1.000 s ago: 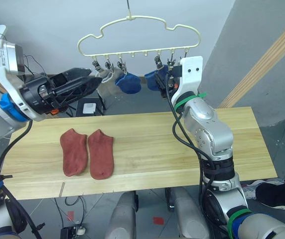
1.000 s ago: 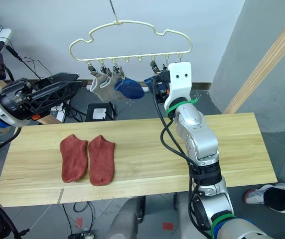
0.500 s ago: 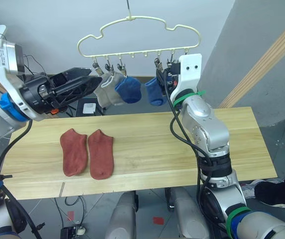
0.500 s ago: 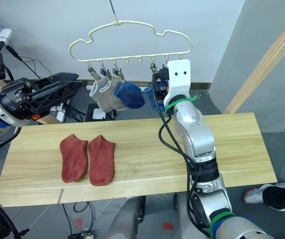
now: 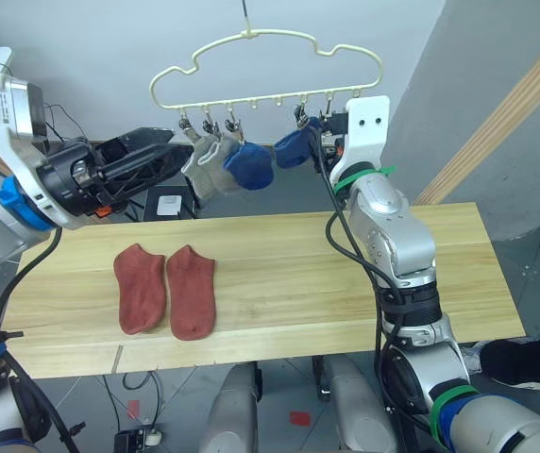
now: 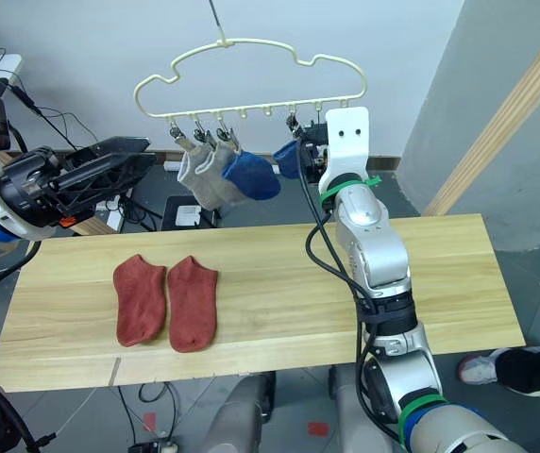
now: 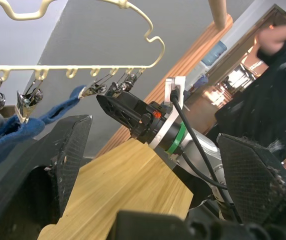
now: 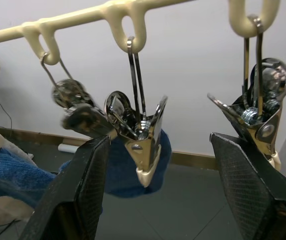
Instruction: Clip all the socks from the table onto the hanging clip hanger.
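Rust-red socks flat at lower left on table; grey and blue pairs clipped to clip hanger, top centre.
Right gripper part open around a clip; left gripper wide agape, empty.

Hanger: above and behind the table.
Clipped socks: hanging from its clips.
Loose socks: side by side on the table's left part.
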Controlling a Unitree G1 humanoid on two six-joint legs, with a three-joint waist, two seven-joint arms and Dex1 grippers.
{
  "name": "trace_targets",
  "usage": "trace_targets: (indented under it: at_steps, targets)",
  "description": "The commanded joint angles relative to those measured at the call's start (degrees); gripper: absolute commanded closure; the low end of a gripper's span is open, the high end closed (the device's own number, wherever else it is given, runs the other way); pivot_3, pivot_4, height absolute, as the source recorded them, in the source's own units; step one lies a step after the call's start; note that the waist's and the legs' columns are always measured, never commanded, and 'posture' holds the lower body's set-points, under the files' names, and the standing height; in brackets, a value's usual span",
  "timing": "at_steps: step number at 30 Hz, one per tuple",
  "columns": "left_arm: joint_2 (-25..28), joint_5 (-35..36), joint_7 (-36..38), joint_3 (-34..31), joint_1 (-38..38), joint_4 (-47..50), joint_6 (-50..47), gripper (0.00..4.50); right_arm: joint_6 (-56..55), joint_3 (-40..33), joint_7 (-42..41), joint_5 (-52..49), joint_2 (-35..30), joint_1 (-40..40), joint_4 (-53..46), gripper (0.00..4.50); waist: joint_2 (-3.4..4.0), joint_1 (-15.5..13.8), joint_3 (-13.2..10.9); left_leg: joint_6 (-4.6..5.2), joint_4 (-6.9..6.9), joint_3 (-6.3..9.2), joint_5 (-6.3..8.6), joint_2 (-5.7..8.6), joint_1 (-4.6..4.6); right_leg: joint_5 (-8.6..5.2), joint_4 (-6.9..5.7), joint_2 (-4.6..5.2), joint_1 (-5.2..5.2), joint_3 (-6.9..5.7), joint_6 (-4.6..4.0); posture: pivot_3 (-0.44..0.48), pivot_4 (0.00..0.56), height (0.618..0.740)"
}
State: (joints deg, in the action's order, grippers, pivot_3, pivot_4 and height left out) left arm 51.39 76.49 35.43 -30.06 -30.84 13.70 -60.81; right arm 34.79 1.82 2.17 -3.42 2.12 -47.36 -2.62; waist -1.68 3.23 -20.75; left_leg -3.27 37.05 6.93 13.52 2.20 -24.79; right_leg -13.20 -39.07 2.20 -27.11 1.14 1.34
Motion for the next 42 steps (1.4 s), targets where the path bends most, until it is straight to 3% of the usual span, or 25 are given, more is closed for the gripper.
trace_targets:
  at_steps: [1, 12, 19, 33, 38, 42]
  targets:
    - [1.1, 1.1, 0.1, -0.9, -0.5, 0.8, 0.9, 0.0, -0.5, -0.2, 0.3, 0.4, -0.1, -0.2, -3.2, 1.17, 0.0, 0.0, 0.0, 0.0, 0.0, 0.0, 0.0, 0.0, 0.0, 0.0, 0.0, 0.0, 0.0, 0.0, 0.0, 0.035, 0.367, 0.74]
    - [0.8, 1.2, -0.2, -0.5, -0.8, 0.7, 1.0, 0.0, -1.8, -2.2, 4.5, 0.8, 1.4, -2.6, -1.2, 1.17, 0.0, 0.0, 0.0, 0.0, 0.01, -0.01, 0.0, 0.0, 0.0, 0.0, -0.01, 0.0, 0.0, 0.01, -0.01, 0.03, 0.364, 0.74]
    - [0.9, 0.8, 0.2, -0.4, -0.5, 0.7, 1.0, 0.0, -1.6, -4.3, 0.0, -6.7, 5.9, -3.3, -1.4, 1.17, 0.0, 0.0, 0.0, 0.0, 0.01, -0.01, 0.0, -0.01, 0.0, 0.01, -0.01, 0.0, 0.0, 0.01, -0.02, 0.027, 0.366, 0.74]
    - [0.8, 1.5, -0.6, -0.7, 0.0, 0.9, 0.8, 0.0, -3.2, -3.3, -0.1, -6.5, 5.4, -3.8, -1.0, 1.17, 0.0, 0.0, 0.0, 0.0, 0.01, 0.0, 0.0, -0.01, 0.0, 0.01, -0.01, -0.01, 0.0, 0.0, -0.02, 0.032, 0.369, 0.74]
    - [0.9, 1.7, -0.6, -0.7, 0.0, 0.9, 0.7, 0.0, -3.0, -2.7, -0.1, -5.8, 4.7, -3.4, -1.0, 2.76, 0.0, 0.0, 0.0, 0.0, 0.01, 0.0, 0.0, -0.01, 0.0, 0.01, -0.01, -0.01, 0.0, 0.0, -0.02, 0.032, 0.369, 0.74]
    - [0.9, 1.7, -0.5, -0.7, 0.1, 0.9, 0.7, 0.0, -2.2, -0.4, -0.7, -3.4, 2.3, -2.4, -1.8, 2.76, 0.0, 0.0, 0.0, 0.0, 0.02, 0.0, 0.0, -0.01, 0.0, 0.01, -0.01, -0.01, 0.0, 0.01, -0.02, 0.031, 0.369, 0.74]
